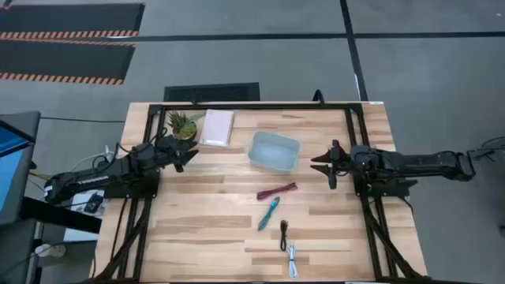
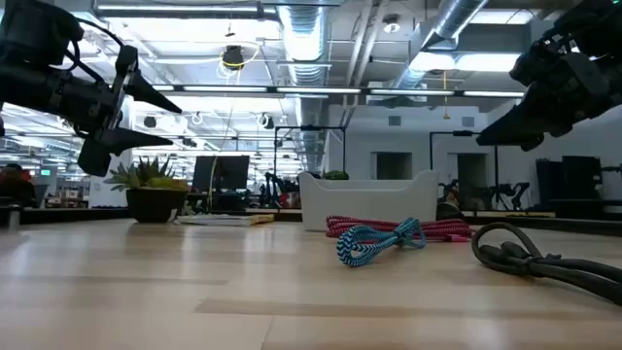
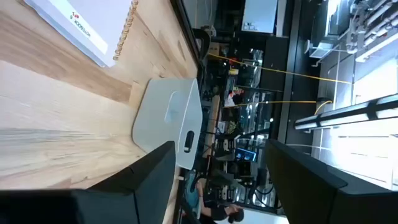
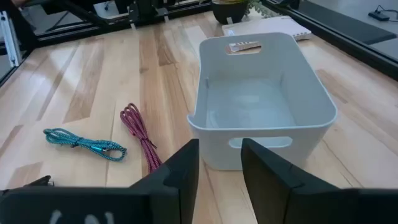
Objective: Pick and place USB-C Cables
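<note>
Wooden desk [image 1: 205, 229] carries four USB-C Cables [image 1: 277, 191], all outside the empty clear tray [image 1: 274, 151]. My left fingers [image 1: 188, 155] and right fingers [image 1: 322, 164] hover apart, holding nothing. Thin bundles could slip my pinch.

Grey floor [image 1: 260, 55] with hazard-striped mats [image 1: 67, 31] — beyond the table, exposed ceiling ducts [image 2: 301, 29], strip lights, pale walls.

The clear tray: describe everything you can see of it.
The clear tray is a pale, translucent, plastic-looking bin with rounded corners and a slot handle cut into each short end wall. It stands upright and empty on the wooden table, beside the pink notebook, apart from it. The maroon cable lies apart from it on the table. Neither claw touches it.
</note>
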